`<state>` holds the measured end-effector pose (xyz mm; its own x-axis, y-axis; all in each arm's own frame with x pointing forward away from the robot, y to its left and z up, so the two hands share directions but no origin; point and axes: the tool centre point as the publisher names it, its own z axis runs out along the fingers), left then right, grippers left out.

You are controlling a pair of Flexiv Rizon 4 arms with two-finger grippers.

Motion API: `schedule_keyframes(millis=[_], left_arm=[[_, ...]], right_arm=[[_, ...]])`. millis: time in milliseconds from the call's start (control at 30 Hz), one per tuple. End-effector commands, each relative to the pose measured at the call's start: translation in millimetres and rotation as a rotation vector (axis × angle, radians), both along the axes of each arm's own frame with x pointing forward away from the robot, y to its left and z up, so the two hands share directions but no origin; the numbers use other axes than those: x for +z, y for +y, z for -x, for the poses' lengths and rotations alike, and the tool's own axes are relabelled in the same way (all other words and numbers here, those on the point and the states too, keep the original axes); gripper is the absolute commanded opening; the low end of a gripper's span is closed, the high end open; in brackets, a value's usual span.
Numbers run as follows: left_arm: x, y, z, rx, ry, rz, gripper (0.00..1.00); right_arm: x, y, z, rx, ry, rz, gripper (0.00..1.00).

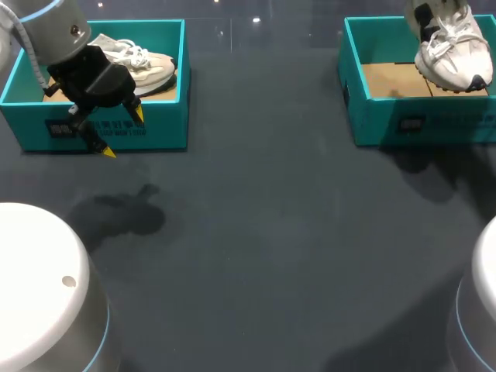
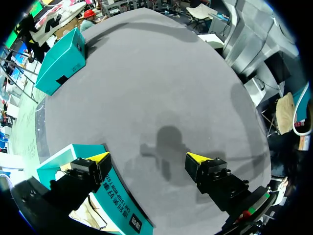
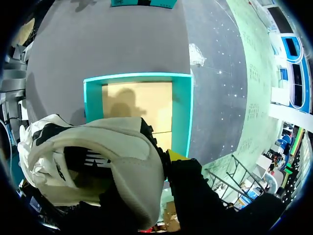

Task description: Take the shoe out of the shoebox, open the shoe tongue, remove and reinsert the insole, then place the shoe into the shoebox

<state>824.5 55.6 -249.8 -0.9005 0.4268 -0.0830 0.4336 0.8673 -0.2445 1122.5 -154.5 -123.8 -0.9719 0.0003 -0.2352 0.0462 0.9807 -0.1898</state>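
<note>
Robot lab test bench. Left arm [image 1: 46,27] and right arm [image 1: 480,310], grey-and-white industrial units, sit at 1 plain dark grey table [image 1: 256,232]. Props look staged: 2 matching teal boxes, left shoebox [image 1: 116,128] and right shoebox [image 1: 418,120], 1 white shoe [image 1: 151,68] in the left, 2nd white shoe [image 1: 453,50] over the right.

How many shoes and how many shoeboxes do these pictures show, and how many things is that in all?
Shoeboxes: 2 (left shoebox, right shoebox)
Shoes: 2 (resting shoe inside the left shoebox, lifted shoe over the right shoebox)
Total: 4
</note>
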Motion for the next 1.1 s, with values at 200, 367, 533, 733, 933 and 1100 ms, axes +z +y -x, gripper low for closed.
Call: schedule_keyframes(millis=[200, 367, 533, 733, 933, 1100], left_arm=[[0, 0, -0.1, -0.001, 0.000, -0.002, 1.00], [0, 0, -0.1, -0.001, 0.000, -0.002, 1.00], [0, 0, -0.1, -0.001, 0.000, -0.002, 1.00], [0, 0, -0.1, -0.001, 0.000, -0.002, 1.00], [0, 0, -0.1, -0.001, 0.000, -0.002, 1.00], [0, 0, -0.1, -0.001, 0.000, -0.002, 1.00]], right_arm=[[3, 1, -13.4, -0.009, 0.040, 0.000, 0.00], [3, 1, -13.4, -0.009, 0.040, 0.000, 0.00], [2, -33, -37.9, 0.020, -0.019, 0.019, 0.00], [-1, -63, -57.4, 0.104, -0.037, 0.047, 0.00], [-5, -81, -59.1, 0.099, -0.050, 0.026, 0.00], [-10, -102, -39.3, -0.115, -0.107, -0.030, 0.00]])
